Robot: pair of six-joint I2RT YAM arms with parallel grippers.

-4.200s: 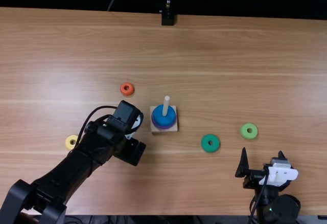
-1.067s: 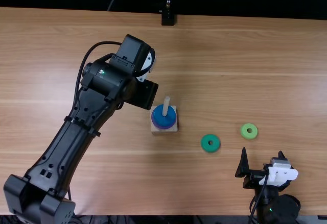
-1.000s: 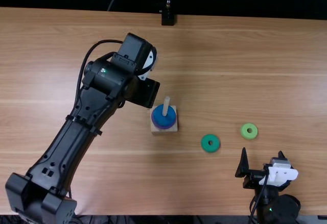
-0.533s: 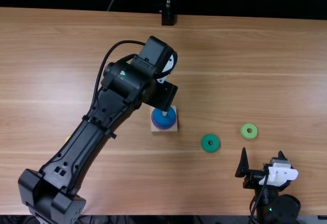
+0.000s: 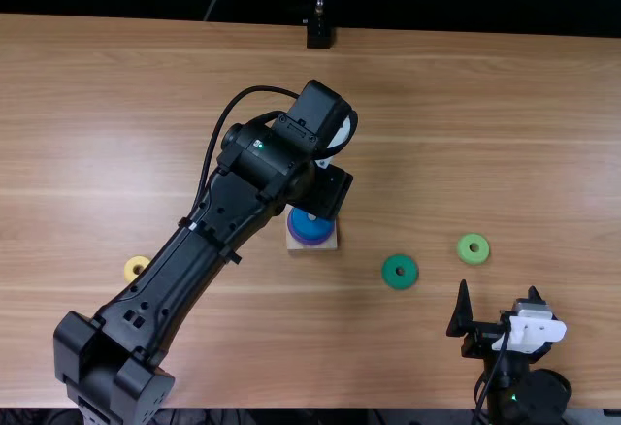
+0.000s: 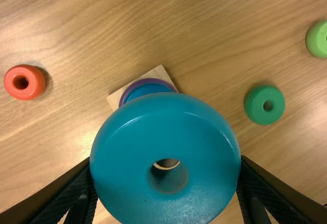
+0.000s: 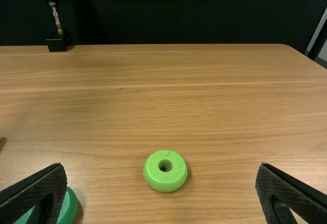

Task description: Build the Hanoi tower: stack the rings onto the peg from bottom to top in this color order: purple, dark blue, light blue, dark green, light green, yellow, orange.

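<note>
Left arm (image 5: 218, 216) crosses from near left, blocking peg base (image 5: 325, 246) on its far side. Table (image 5: 485, 114) free at far right; dark green ring (image 5: 389, 275), light green ring (image 5: 466, 253), right gripper (image 5: 499, 286) obstruct nearer right.

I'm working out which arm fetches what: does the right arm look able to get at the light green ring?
Probably yes: the right claw is open, the light green ring lies flat just beyond its fingertips, and nothing stands between; the left claw is well aside.
</note>
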